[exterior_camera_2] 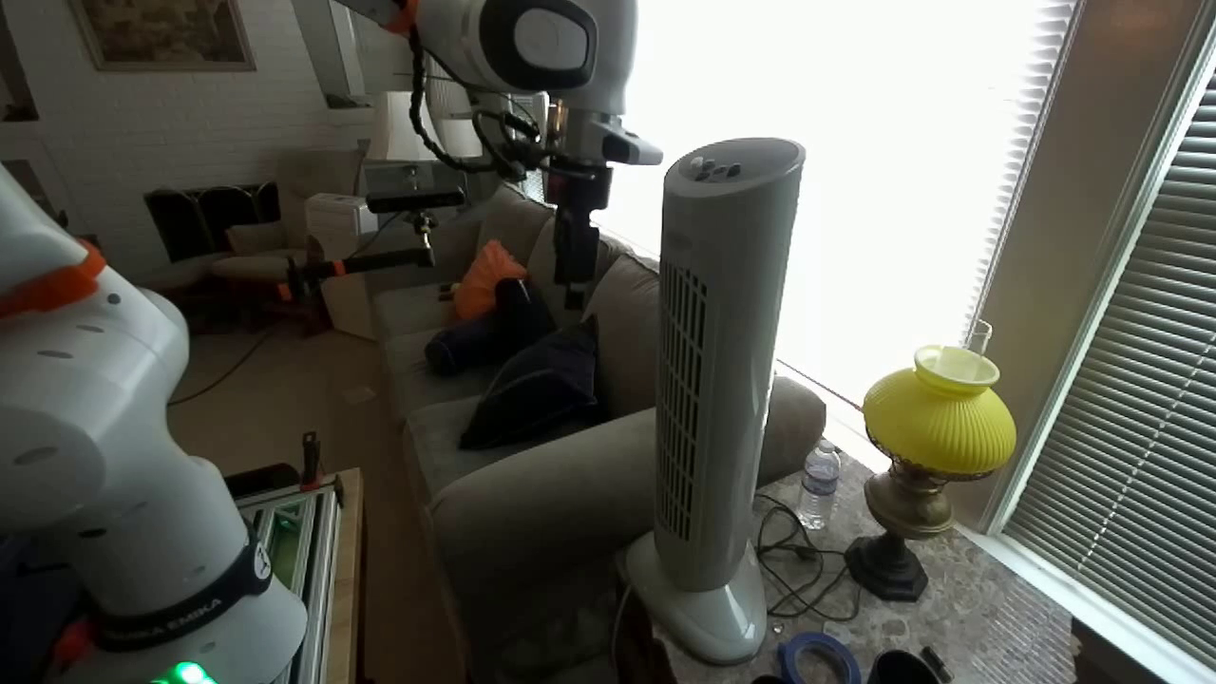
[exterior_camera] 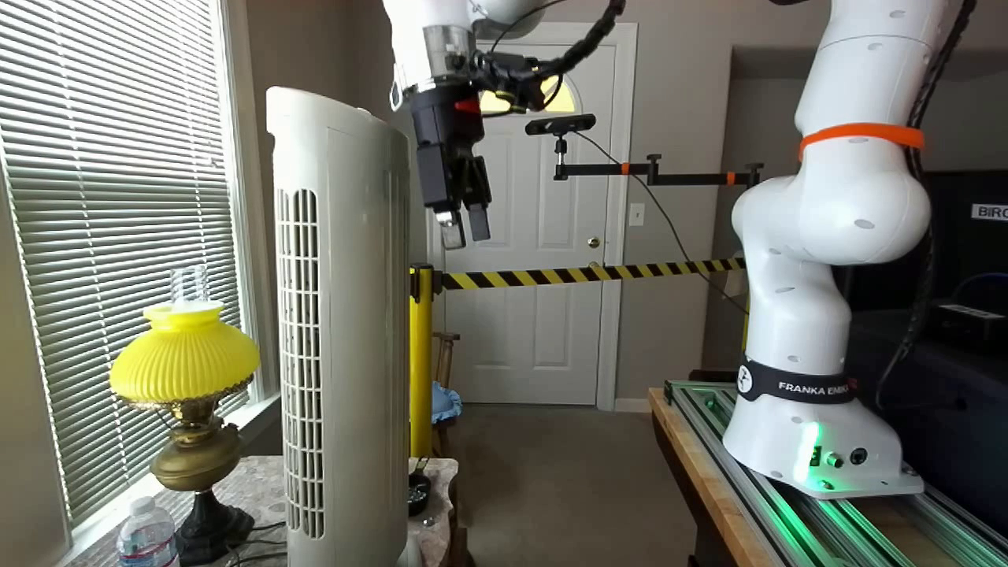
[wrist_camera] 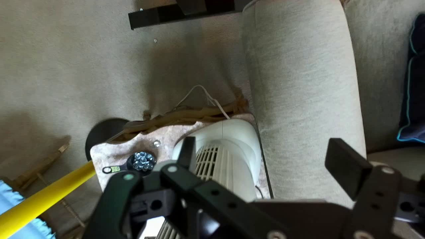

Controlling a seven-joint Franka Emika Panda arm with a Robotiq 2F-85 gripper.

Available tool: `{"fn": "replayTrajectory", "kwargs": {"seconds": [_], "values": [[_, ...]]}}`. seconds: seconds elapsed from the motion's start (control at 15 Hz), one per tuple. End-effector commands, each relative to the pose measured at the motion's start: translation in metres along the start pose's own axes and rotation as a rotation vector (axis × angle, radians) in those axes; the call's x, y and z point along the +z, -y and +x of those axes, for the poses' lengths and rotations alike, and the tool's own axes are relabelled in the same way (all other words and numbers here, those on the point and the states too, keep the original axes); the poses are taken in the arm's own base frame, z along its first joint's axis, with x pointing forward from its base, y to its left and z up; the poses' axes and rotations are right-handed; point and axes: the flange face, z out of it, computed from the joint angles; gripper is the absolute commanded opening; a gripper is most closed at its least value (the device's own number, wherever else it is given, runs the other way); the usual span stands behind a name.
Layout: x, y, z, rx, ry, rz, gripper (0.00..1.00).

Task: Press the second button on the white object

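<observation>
The white object is a tall, narrow tower fan [exterior_camera: 366, 315] with vertical grille slots. It stands upright on a small table and also shows in an exterior view [exterior_camera_2: 731, 332]. Several small buttons [exterior_camera_2: 717, 171] sit on its slanted top there; they are hidden in the wrist view, where the fan's grille and base [wrist_camera: 229, 159] show below. My gripper [exterior_camera: 465, 228] points down beside the fan, its fingertips lower than the fan's top. It also shows in an exterior view [exterior_camera_2: 576, 294] left of the fan. In the wrist view the fingers [wrist_camera: 267, 159] are wide apart with nothing between them.
A yellow-shaded lamp [exterior_camera: 185, 362] and a water bottle [exterior_camera_2: 819, 484] stand by the fan on the stone-topped table [exterior_camera_2: 988, 617]. A grey sofa [exterior_camera_2: 560, 475] is alongside. A yellow post [exterior_camera: 421, 354] holds striped tape [exterior_camera: 591, 273]. A camera bar [exterior_camera: 606, 169] sticks out behind.
</observation>
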Motion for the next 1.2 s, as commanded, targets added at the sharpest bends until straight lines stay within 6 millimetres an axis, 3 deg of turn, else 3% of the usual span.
{"fn": "replayTrajectory", "kwargs": {"seconds": [0.0,0.33,0.4,0.47,0.6,0.87,1.13], "values": [[-0.070,-0.025,-0.008,0.027,-0.049,0.019,1.00],[-0.163,-0.063,-0.006,0.101,-0.193,0.052,1.00],[-0.179,-0.069,-0.002,0.108,-0.241,0.049,0.75],[-0.191,-0.075,0.002,0.084,-0.289,0.019,0.73],[-0.216,-0.085,0.015,0.070,-0.404,-0.006,0.58],[-0.236,-0.091,0.039,-0.043,-0.546,0.013,0.27],[-0.229,-0.090,0.056,-0.229,-0.569,0.123,0.00]]}}
